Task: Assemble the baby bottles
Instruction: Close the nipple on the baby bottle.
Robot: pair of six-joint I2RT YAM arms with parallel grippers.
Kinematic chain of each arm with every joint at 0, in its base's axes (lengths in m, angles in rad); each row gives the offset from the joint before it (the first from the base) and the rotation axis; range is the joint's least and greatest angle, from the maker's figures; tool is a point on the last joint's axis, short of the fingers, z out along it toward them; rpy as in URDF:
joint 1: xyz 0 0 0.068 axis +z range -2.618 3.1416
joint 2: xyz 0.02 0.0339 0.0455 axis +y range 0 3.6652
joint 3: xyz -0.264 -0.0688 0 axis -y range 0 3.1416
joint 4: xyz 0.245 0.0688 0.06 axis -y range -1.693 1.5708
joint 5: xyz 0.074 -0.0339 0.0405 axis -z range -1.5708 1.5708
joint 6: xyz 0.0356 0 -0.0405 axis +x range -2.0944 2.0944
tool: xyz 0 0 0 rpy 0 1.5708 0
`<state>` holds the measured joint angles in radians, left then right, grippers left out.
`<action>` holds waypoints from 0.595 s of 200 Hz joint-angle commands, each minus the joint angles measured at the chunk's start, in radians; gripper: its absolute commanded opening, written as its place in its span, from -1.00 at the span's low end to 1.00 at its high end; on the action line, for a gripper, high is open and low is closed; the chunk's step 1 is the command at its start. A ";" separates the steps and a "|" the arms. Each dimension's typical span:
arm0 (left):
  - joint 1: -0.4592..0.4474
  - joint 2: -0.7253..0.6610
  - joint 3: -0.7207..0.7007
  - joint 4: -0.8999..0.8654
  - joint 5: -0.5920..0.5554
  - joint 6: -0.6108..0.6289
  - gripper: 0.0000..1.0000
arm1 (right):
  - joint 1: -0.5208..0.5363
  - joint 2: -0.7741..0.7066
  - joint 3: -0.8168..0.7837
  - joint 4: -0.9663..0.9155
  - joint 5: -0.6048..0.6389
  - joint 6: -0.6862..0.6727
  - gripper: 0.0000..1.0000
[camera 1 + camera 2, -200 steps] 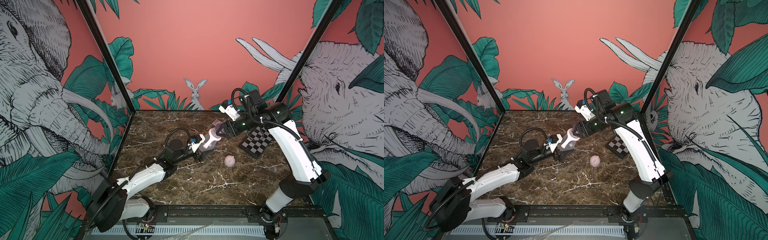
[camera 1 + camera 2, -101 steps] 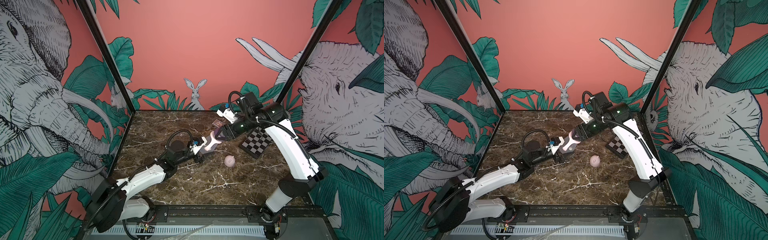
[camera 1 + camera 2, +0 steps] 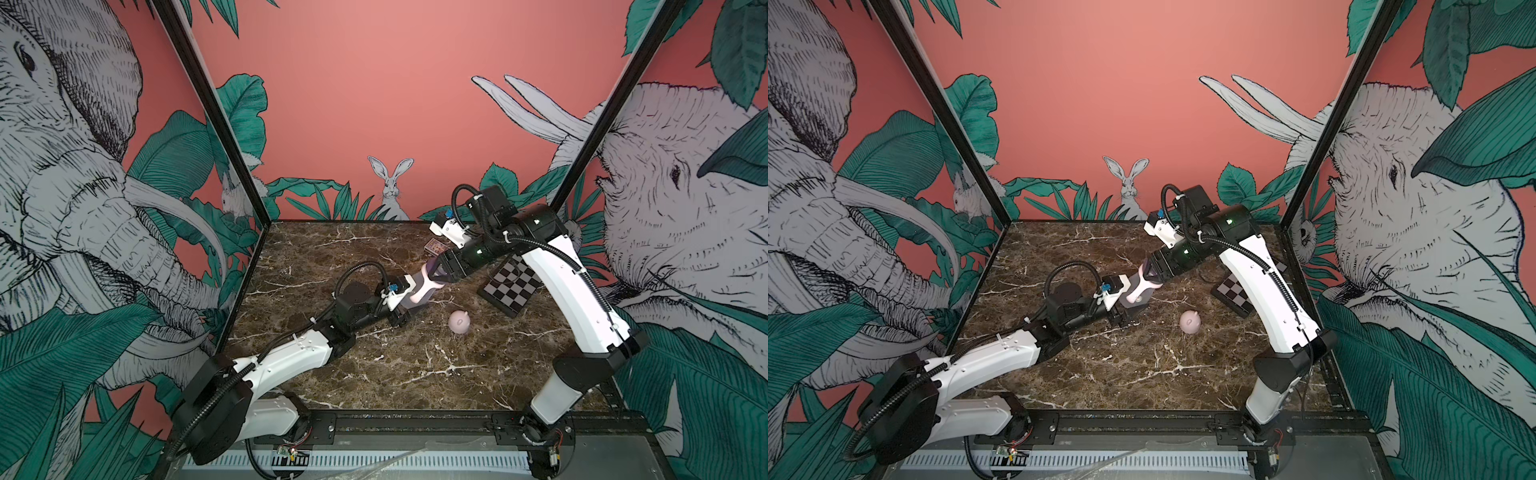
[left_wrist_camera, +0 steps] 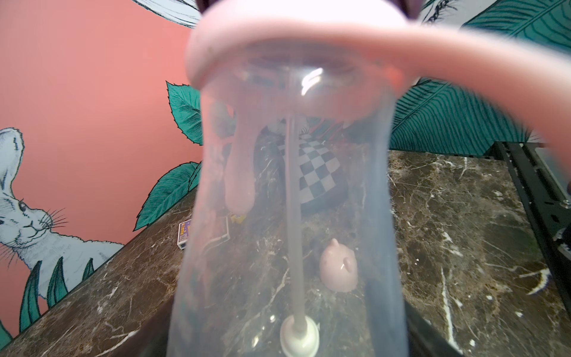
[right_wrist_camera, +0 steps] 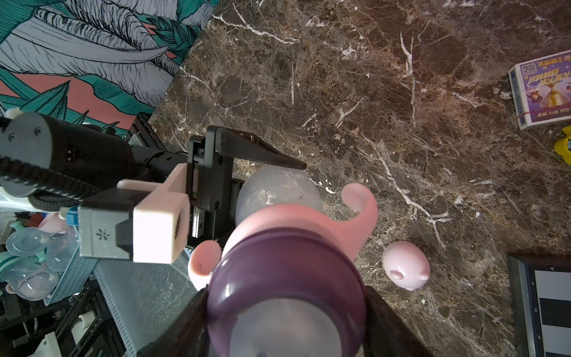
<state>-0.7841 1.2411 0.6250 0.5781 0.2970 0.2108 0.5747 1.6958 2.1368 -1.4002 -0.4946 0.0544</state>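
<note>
The baby bottle [image 3: 419, 291] [image 3: 1135, 293] hangs tilted above the marble table, between both arms. My left gripper [image 3: 402, 308] [image 3: 1120, 311] is shut on its clear body [image 4: 293, 185]; the thin straw [image 4: 292, 216] runs down inside. My right gripper [image 3: 439, 272] [image 3: 1153, 272] [image 5: 284, 324] is shut on the purple screw ring, which sits in the pale pink handled collar [image 5: 293, 222] [image 4: 278, 40] on the bottle's neck. The pink dome cap [image 3: 459, 321] [image 3: 1190, 322] [image 5: 406, 265] with ears stands alone on the table, just right of the bottle.
A checkered board [image 3: 511, 286] [image 5: 547, 309] lies at the right under my right arm. A small card box [image 3: 435, 247] [image 5: 543, 89] lies near the back, with a small yellow thing [image 5: 564, 145] beside it. Walls close in the left, back and right.
My right arm has shifted slightly down and toward the left arm with the bottle's top. Both grips are unchanged and the cap has not moved.
</note>
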 commanded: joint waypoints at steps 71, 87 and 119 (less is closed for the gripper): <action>-0.008 -0.028 -0.027 0.124 -0.145 0.032 -0.02 | -0.001 0.010 -0.113 0.072 -0.030 0.053 0.11; -0.007 -0.028 -0.029 0.129 -0.159 0.025 -0.02 | -0.001 -0.018 -0.176 0.150 -0.040 0.096 0.10; -0.008 -0.024 -0.023 0.133 -0.134 0.013 -0.02 | -0.007 -0.061 -0.261 0.265 -0.123 0.143 0.11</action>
<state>-0.7849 1.2446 0.5804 0.5591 0.1677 0.2352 0.5625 1.6749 1.9301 -1.1992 -0.5251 0.1436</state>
